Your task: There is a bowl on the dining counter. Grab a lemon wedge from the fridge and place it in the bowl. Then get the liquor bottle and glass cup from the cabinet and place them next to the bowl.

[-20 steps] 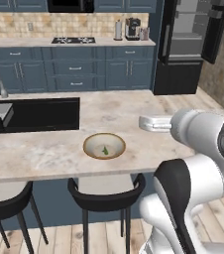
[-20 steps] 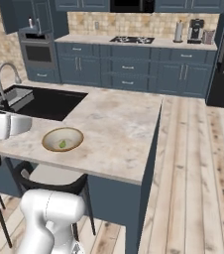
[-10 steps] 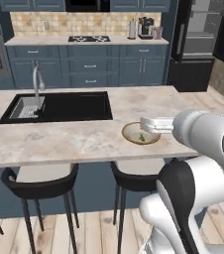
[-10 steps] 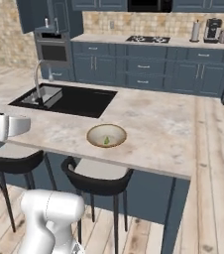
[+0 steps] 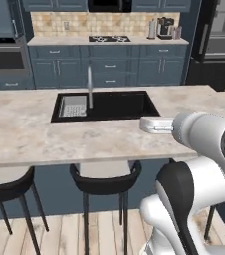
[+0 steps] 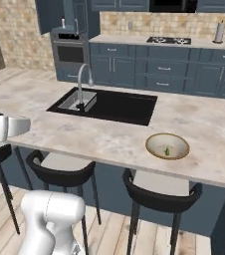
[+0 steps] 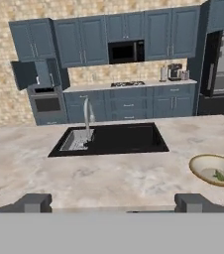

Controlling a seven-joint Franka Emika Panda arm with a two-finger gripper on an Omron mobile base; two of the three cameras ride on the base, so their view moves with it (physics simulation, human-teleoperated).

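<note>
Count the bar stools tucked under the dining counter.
3 in the right base view: one stool at the left edge, one below the sink, another stool below the bowl. More may sit outside the frame.

dining counter (image 6: 84, 134) with one bowl (image 6: 167, 146) on it
i see the bowl resting near the counter's front edge, toward its right end, a green sprig (image 6: 167, 151) inside; the black sink (image 6: 104, 104) is sunk toward the back edge.

blue cabinets (image 7: 129, 27), marble island (image 5: 30, 134), plank floor (image 5: 59, 234)
</note>
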